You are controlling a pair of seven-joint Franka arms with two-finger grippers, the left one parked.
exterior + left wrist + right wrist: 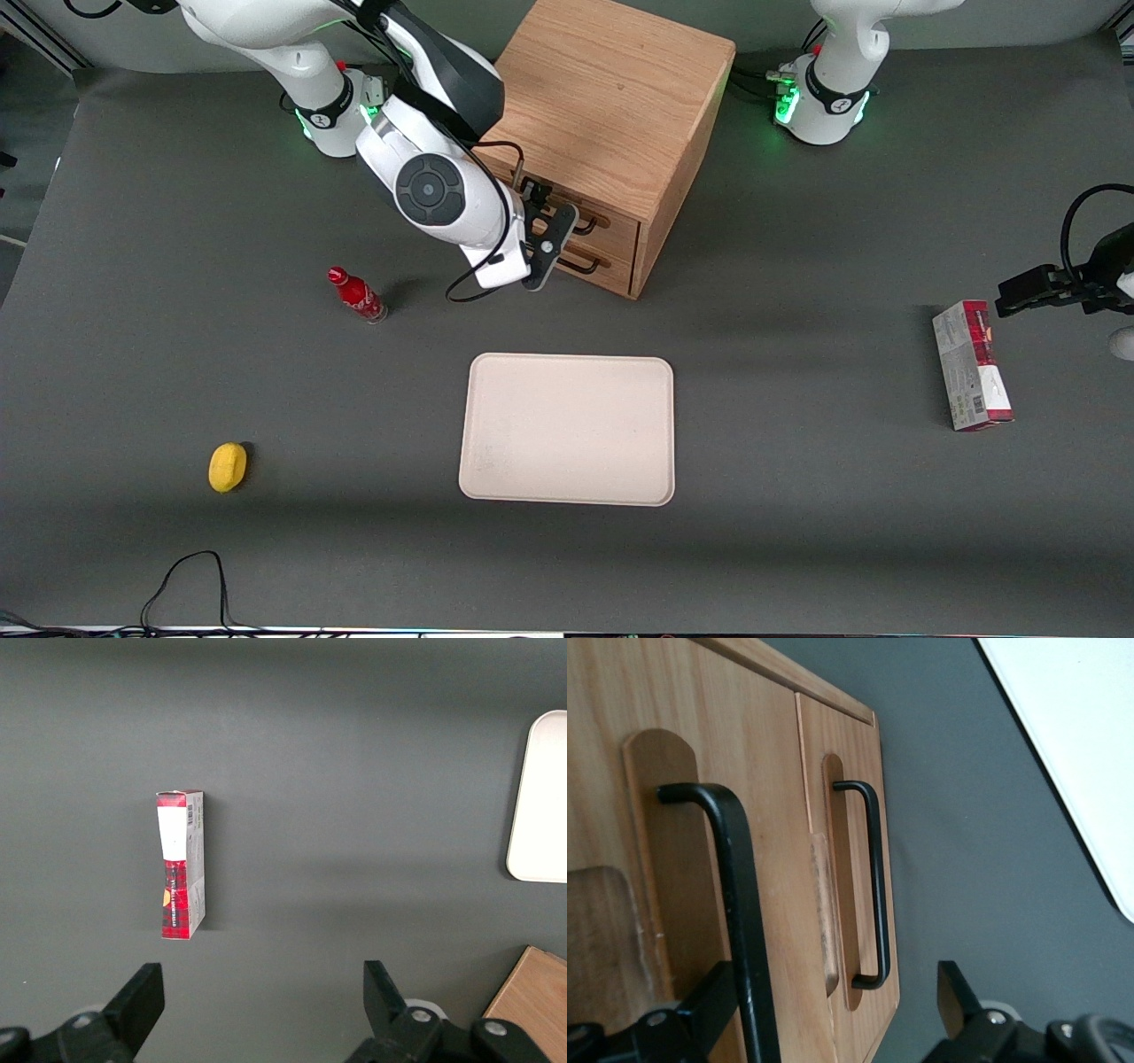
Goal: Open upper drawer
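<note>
The oak cabinet (611, 97) stands at the back of the table, its two drawers facing the front camera. The upper drawer (611, 223) has a thin black bar handle (737, 904). The lower drawer (850, 753) with its own handle (874, 877) sits beneath it. Both fronts look level in the front view. My right gripper (551, 226) is right in front of the upper drawer. In the right wrist view the gripper (833, 1010) is open, and the upper handle passes between its fingers, close to one finger (709, 1005). Nothing is gripped.
A cream tray (567, 430) lies nearer the front camera than the cabinet. A red bottle (357, 295) stands beside my arm, and a yellow object (228, 466) lies nearer the camera. A red-and-white box (972, 365) lies toward the parked arm's end.
</note>
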